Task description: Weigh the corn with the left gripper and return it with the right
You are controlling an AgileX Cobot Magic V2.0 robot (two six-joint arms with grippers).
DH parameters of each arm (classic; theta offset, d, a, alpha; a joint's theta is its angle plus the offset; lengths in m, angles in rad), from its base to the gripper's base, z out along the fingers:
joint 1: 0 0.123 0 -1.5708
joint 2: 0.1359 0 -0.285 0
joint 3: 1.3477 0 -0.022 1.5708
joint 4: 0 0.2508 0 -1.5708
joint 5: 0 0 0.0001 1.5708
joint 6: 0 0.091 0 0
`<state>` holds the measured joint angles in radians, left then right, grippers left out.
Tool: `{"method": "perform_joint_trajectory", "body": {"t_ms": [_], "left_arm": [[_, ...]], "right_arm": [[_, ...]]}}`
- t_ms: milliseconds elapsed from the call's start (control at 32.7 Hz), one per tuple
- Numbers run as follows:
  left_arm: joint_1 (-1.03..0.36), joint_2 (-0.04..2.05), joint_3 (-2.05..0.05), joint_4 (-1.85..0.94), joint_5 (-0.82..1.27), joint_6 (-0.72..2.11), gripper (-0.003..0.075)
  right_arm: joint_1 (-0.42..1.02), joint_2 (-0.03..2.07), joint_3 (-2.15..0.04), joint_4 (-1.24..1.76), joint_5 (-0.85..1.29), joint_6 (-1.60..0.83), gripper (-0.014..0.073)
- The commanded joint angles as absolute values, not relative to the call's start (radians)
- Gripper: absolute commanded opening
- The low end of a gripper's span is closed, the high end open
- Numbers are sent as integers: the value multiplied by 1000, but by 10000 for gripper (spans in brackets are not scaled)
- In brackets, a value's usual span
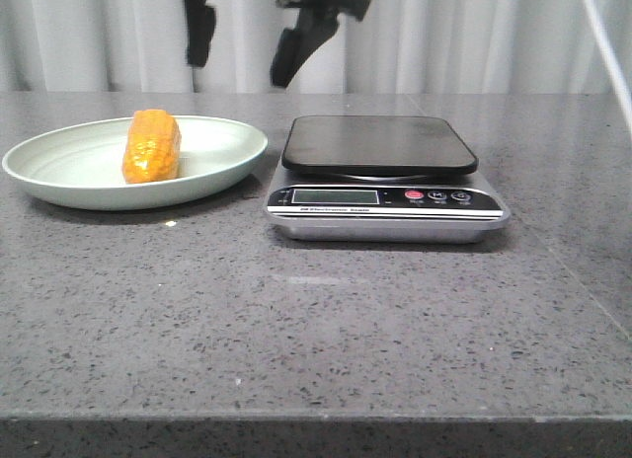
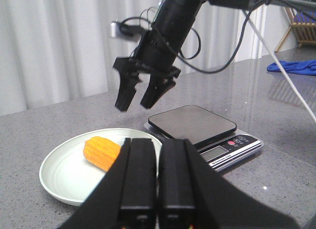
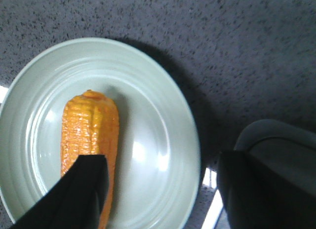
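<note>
**A:** Nearest first: left gripper [image 2: 158, 142]?

**B:** Closed tight, finger against finger, nothing between. Held off from the plate and aimed across it toward the scale.

**A:** Next out, on the table [image 1: 316, 330]?

**B:** Bare along the near edge. Then the plate [image 1: 59, 177] toward the left edge, with the scale [image 1: 380, 144] just to its right, apart by a thin gap.

**A:** And the corn [image 1: 151, 146]?

**B:** Lying on the plate, a little right of centre, lengthwise from near rim to far rim. Touching only the plate.

**A:** Anything on the scale?

**B:** Nothing, just a bare black top. Display [image 1: 336, 195] too small to read.

**A:** Farther back?

**B:** Right gripper [image 1: 240, 68] hanging above the right side of the plate, looking straight down on it. Fingers spread wide, empty, well clear of the corn.

**A:** So how far along?

**B:** Hard to call from this alone. Corn on the plate and an empty scale: either nothing begun, or weighed and already put back. Leaning toward the second, judging by the wide right jaws over the plate and the left held off and closed. If so, nothing left but to pull away. If not, all of it left: lift with the left, set on the scale, return with the right
</note>
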<state>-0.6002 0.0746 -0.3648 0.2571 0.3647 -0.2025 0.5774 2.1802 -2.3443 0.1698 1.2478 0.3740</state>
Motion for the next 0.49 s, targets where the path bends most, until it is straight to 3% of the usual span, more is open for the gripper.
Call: {"method": "perform_joint_trajectory", "body": {"t_ms": [0,61,184,245,459], "left_arm": [[-609,88,-389,260,295,-204,134],[-609,88,-389,260,295,-204,134],[-609,88,-389,260,294,-204,134],[-609,88,-389,260,294,-204,134],[-609,88,-389,260,292,-204,134]], "right_arm": [[525,2069,-2379,213,1344,274,489],[496,2052,-2380,237,1344,229,398],[443,2022,-2359,369,1344,135,126],[425,2000,-2318,406,1344,98,162],[421,1892,-2086,384,1278,0,163]]}}
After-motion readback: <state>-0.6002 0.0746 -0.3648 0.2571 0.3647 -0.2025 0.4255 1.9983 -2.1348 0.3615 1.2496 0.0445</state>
